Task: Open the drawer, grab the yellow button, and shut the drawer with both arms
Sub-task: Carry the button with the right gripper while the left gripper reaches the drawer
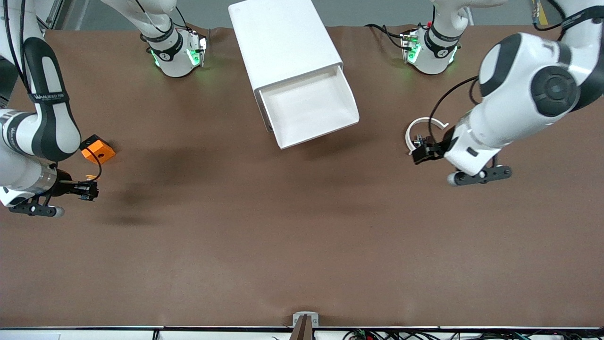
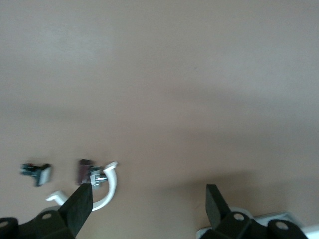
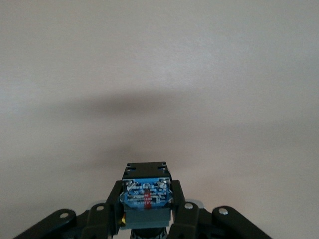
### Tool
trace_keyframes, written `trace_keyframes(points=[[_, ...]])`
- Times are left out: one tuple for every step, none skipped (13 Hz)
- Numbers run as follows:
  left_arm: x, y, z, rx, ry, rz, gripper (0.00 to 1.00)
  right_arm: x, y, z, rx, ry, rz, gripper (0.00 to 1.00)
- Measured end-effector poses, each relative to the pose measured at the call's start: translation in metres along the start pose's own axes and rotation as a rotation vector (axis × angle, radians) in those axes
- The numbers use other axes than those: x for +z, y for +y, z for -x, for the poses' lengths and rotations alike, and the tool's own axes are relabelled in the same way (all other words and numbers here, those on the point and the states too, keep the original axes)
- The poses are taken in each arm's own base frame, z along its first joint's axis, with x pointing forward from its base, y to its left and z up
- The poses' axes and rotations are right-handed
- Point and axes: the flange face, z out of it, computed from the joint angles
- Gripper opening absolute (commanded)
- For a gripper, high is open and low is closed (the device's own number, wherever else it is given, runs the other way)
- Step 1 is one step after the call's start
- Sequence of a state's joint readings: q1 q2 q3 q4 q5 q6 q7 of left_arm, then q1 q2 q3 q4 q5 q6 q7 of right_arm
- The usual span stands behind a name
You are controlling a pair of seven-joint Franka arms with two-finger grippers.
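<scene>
Right wrist view: right claw [image 3: 147, 211] clamps boxy blue-grey button [image 3: 146, 199]; left claw [image 2: 149, 209] gapes.

The right arm reaches in from the table's right-arm end, its right gripper [image 1: 87, 190] pointing toward 3 o'clock, fingers clamped tight. The left arm bends down from 1 o'clock, its left gripper [image 1: 421, 152] spread wide, pointing toward 9 o'clock.

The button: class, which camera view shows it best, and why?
The right wrist view: the button fills the space between the right gripper fingers, blue-grey body facing the camera. The front view shows it only as a tiny speck; the left wrist view misses it.
</scene>
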State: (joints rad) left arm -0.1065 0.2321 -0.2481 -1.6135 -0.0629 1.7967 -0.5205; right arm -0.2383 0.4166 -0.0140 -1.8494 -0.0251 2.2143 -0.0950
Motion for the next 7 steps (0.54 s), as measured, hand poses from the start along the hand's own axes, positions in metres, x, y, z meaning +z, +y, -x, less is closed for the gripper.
trace_keyframes(points=[[0.009,0.015,0.003,-0.017,0.012,-0.007,1.00,0.013,0.009,-0.002,0.006,0.005,0.000,0.00],[0.017,0.028,0.006,-0.023,0.018,-0.011,1.00,0.026,0.019,-0.003,-0.001,0.015,0.001,0.00],[0.025,0.040,0.008,-0.020,0.024,-0.007,1.00,0.039,0.030,-0.005,-0.015,0.027,0.002,0.00],[0.034,0.050,0.009,-0.014,0.031,0.002,1.00,0.051,0.041,-0.005,-0.031,0.033,0.003,0.00],[0.045,0.061,0.009,-0.012,0.034,0.009,1.00,0.061,0.050,-0.004,-0.044,0.034,0.003,0.00],[0.058,0.072,0.011,-0.022,0.034,0.016,1.00,0.067,0.055,-0.004,-0.051,0.033,0.002,0.00],[0.069,0.085,0.014,-0.037,0.037,0.024,1.00,0.071,0.056,-0.004,-0.055,0.032,0.002,0.00]])
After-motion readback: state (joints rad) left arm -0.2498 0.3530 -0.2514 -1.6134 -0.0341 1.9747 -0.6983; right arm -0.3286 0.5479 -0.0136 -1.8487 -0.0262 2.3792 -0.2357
